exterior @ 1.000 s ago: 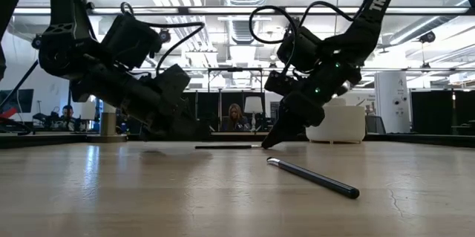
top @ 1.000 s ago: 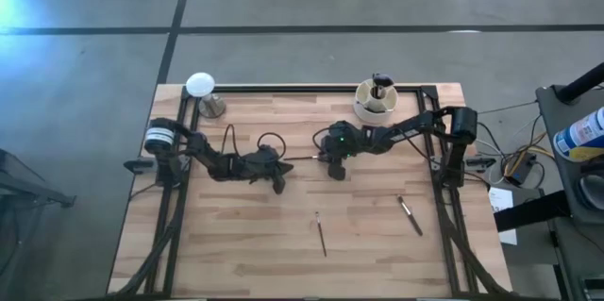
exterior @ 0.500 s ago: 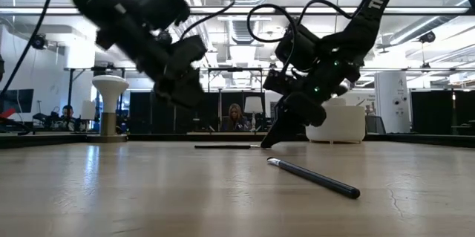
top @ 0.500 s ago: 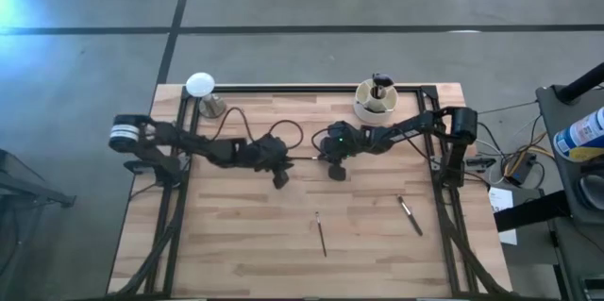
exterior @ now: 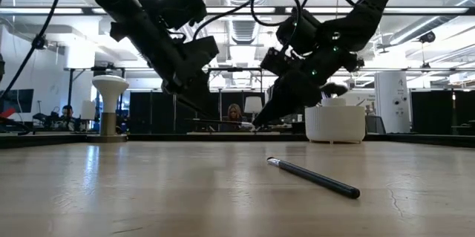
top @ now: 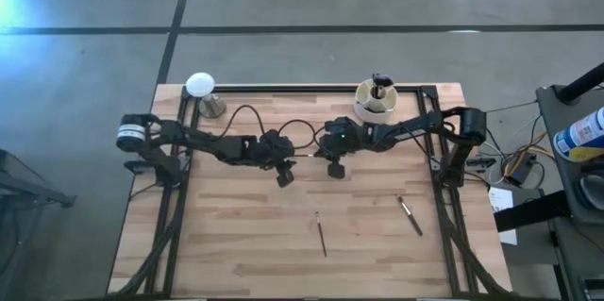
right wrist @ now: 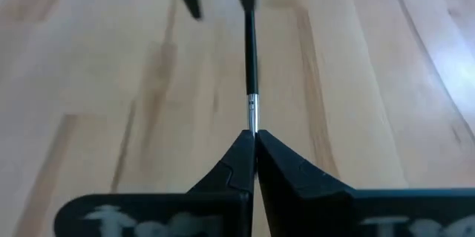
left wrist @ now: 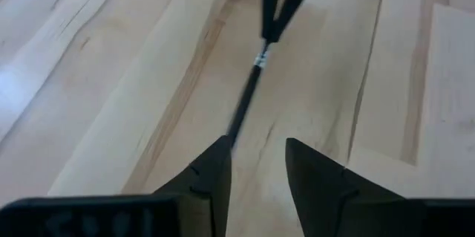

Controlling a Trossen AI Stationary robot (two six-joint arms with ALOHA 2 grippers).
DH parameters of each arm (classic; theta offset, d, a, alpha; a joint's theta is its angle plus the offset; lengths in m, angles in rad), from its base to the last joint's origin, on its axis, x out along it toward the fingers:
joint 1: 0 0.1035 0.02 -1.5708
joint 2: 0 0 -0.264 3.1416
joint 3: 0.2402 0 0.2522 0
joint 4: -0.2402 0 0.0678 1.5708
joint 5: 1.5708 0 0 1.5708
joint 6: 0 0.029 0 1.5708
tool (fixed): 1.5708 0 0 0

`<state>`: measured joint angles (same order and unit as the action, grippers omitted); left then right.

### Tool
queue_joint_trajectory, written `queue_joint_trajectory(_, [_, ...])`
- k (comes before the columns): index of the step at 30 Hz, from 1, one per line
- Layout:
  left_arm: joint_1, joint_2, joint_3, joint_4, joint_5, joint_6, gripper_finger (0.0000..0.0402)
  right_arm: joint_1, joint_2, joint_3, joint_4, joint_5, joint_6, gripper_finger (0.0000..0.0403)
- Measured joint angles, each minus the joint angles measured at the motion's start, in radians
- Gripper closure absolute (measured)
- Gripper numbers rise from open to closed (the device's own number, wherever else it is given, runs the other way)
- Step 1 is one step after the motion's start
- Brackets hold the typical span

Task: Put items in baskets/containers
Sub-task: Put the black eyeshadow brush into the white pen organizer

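Note:
A thin dark makeup brush [exterior: 223,122] hangs level above the middle of the table, and my right gripper [right wrist: 254,137] is shut on one of its ends. My left gripper [left wrist: 257,159] stands open at the brush's other end [left wrist: 236,122], which runs down beside one finger; whether they touch I cannot tell. In the high view the two grippers [top: 291,158] [top: 321,157] face each other across the brush [top: 305,157]. The cream-white cup [top: 375,105] stands at the far edge with a brush inside it. Two more brushes [top: 321,235] [top: 409,214] lie flat on the near half. My right gripper pinches the brush at its silver ferrule end [right wrist: 252,114] between the tips of its two fingers. The fingers slant down from the table's right side and lie along the brush. The brush sticks out level beyond the fingertips, lifted clear of the table.
A white disc on a metallic stand [top: 200,85] stands at the far left corner. A black frame rail [top: 283,89] runs along the far edge and down both sides. In the low view one loose brush [exterior: 313,177] lies in front of the grippers. People sit in the room behind.
The brush lay flat on the table with a gripper at each end. My left gripper has risen off the table and tipped more steeply down. My right gripper has then gone up with the brush, which now hangs level and clear of the table.

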<state>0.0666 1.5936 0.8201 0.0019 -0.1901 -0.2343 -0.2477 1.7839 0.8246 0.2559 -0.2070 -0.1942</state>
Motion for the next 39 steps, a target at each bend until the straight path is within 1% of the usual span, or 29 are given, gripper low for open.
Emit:
queue_joint_trajectory(2, [0.000, 0.000, 0.000, -0.005, -0.004, 0.000, 0.0280, 0.007, -0.012, 0.000, -0.009, -0.002, -0.007, 0.0394])
queue_joint_trajectory(5, [0.001, 0.000, 0.002, -0.032, -0.037, 0.009, 0.0280, 0.013, -0.027, 0.000, -0.020, -0.003, -0.016, 0.0394])
queue_joint_trajectory(8, [0.002, 0.000, 0.006, -0.045, -0.038, 0.023, 0.0280, 0.019, -0.039, 0.000, -0.023, -0.003, -0.019, 0.0395])
queue_joint_trajectory(14, [0.003, 0.000, 0.012, -0.110, 0.016, 0.028, 0.0284, 0.023, -0.048, 0.000, -0.033, -0.004, -0.025, 0.0395])
queue_joint_trajectory(18, [0.003, -0.001, 0.012, -0.135, 0.017, 0.024, 0.0316, 0.023, -0.049, 0.000, -0.041, -0.004, -0.031, 0.0395])
queue_joint_trajectory(22, [0.003, -0.001, 0.012, -0.134, 0.021, 0.025, 0.0369, 0.023, -0.049, 0.000, -0.041, -0.003, -0.034, 0.0395])
queue_joint_trajectory(24, [0.003, -0.001, 0.012, -0.132, 0.045, 0.026, 0.0390, 0.022, -0.049, 0.000, -0.039, 0.000, -0.037, 0.0395])
queue_joint_trajectory(27, [0.006, -0.001, 0.012, -0.134, 0.088, 0.019, 0.0395, 0.023, -0.050, 0.000, -0.041, -0.002, -0.034, 0.0395])
queue_joint_trajectory(30, [0.006, -0.001, 0.007, -0.125, 0.089, -0.016, 0.0397, 0.022, -0.051, 0.004, -0.045, -0.003, 0.000, 0.0394])
queue_joint_trajectory(32, [0.008, -0.002, -0.015, -0.067, 0.088, -0.036, 0.0397, 0.019, -0.072, 0.006, -0.072, 0.017, 0.008, 0.0389])
queue_joint_trajectory(36, [0.009, -0.003, -0.089, 0.104, 0.083, -0.102, 0.0398, 0.019, -0.164, 0.001, -0.162, 0.156, 0.011, 0.0367])
queue_joint_trajectory(39, [0.015, -0.003, -0.149, 0.246, 0.084, -0.138, 0.0399, 0.018, -0.258, -0.019, -0.223, 0.224, 0.013, 0.0344])
